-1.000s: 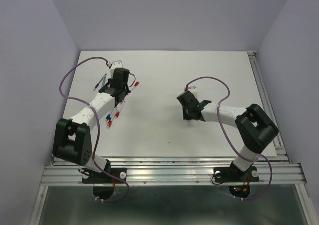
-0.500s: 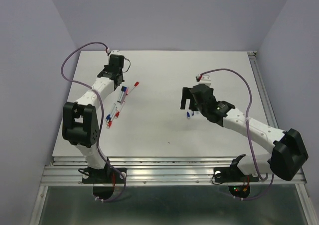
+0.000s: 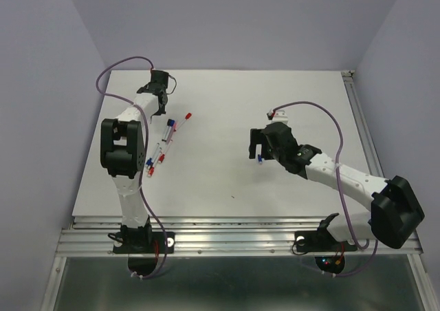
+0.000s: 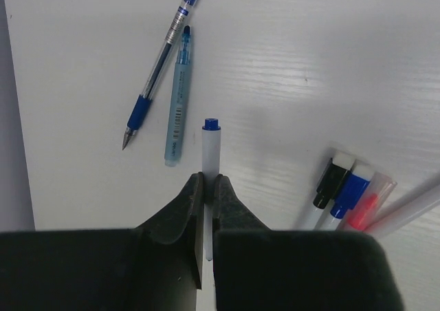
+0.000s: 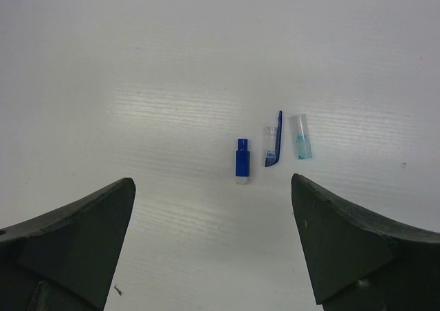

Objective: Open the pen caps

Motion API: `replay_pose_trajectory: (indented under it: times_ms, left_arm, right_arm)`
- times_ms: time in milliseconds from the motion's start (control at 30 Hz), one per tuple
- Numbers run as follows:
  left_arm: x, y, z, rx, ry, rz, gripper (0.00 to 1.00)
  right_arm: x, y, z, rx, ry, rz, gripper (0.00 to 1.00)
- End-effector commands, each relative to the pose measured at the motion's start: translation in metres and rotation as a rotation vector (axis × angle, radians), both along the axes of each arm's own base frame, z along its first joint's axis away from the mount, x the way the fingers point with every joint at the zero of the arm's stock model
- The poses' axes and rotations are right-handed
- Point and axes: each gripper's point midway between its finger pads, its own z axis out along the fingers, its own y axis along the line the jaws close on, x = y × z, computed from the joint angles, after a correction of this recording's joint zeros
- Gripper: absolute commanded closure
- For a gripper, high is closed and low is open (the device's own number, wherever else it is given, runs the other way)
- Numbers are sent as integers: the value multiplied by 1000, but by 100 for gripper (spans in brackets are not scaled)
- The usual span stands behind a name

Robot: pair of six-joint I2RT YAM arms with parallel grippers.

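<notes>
In the left wrist view my left gripper (image 4: 210, 180) is shut on a white pen barrel (image 4: 211, 146) with a dark blue tip, which sticks out ahead of the fingers. From above, that gripper (image 3: 159, 98) is at the far left of the table. My right gripper (image 5: 212, 181) stands wide open with nothing between its fingers. Just ahead of it on the table lie three pen caps: a dark blue one (image 5: 242, 162), a clear one with a dark blue clip (image 5: 273, 148) and a light blue one (image 5: 302, 146). From above they show as a small cluster (image 3: 260, 158) under the right gripper (image 3: 258, 148).
A blue gel pen (image 4: 158, 70) and a light blue pen (image 4: 179, 94) lie uncapped left of the held barrel. Capped pens with black (image 4: 331, 182), blue (image 4: 349, 192) and red (image 4: 364, 211) caps lie to its right. More pens (image 3: 165, 142) lie beside the left arm.
My right gripper has opened wide and the dark blue cap now lies on the table. The left arm has stretched toward the far left corner, still pinching the white barrel.
</notes>
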Motion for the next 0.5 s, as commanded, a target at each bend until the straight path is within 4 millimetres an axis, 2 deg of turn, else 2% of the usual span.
replay_pose_trajectory:
  times_ms: [0,233,300,433,467]
  left_arm:
    - [2,19,2,81,50,7,89]
    - [12,31,-12,133,70,-12,89]
    - [14,34,-14,126,74,-4,85]
    - [13,35,-18,127,98,-5,65]
    - [11,35,-19,124,101,2,55]
  right_arm:
    - [4,3,-1,22,-21,25,0]
    - [5,1,1,28,-39,28,0]
    - [4,1,0,23,-34,31,0]
    - [4,-1,1,18,-35,27,0]
    - [4,-1,2,19,-37,27,0]
